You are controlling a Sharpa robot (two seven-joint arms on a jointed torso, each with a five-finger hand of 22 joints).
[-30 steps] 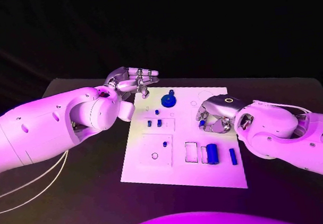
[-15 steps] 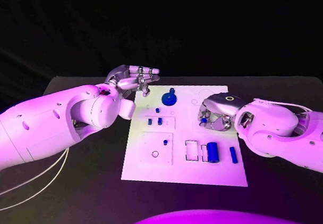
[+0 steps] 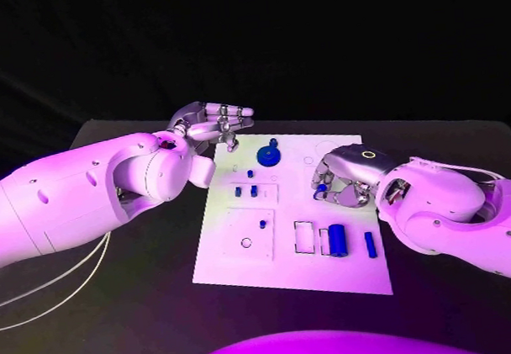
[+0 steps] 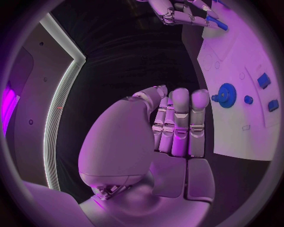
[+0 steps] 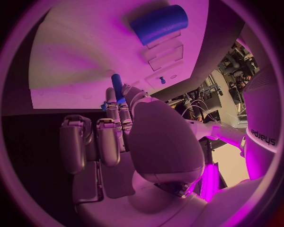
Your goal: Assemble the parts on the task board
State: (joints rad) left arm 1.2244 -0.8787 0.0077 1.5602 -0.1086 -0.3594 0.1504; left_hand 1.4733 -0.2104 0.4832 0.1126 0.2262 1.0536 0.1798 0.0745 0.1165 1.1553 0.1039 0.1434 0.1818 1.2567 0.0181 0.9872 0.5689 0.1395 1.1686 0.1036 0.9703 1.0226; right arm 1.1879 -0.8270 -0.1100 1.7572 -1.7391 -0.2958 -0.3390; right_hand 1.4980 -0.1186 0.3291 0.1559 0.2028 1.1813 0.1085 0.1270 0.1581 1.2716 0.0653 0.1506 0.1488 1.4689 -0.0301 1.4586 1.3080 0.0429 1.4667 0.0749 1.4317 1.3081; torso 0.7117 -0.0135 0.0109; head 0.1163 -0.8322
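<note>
The white task board (image 3: 291,262) lies in the middle of the table. My right hand (image 3: 343,179) hovers over its right side and pinches a small blue peg (image 3: 320,193) (image 5: 116,86) between thumb and a finger. My left hand (image 3: 211,124) (image 4: 176,124) hangs above the board's far left corner, fingers nearly straight, holding nothing. On the board are a blue gear (image 3: 267,156) (image 4: 226,94), two small blue blocks (image 3: 245,192), a thick blue cylinder (image 3: 338,240) (image 5: 158,22) and a slim blue bar (image 3: 369,244). The left wrist view also shows the right hand (image 4: 180,12) with its peg (image 4: 217,23).
The black table (image 3: 122,308) runs round the board on every side. White cables (image 3: 48,298) trail over its left part under my left arm. Empty rectangular recesses (image 3: 302,237) lie beside the cylinder.
The right arm has shifted a little while its hand keeps the peg over the same part of the board. The left hand stays as it was.
</note>
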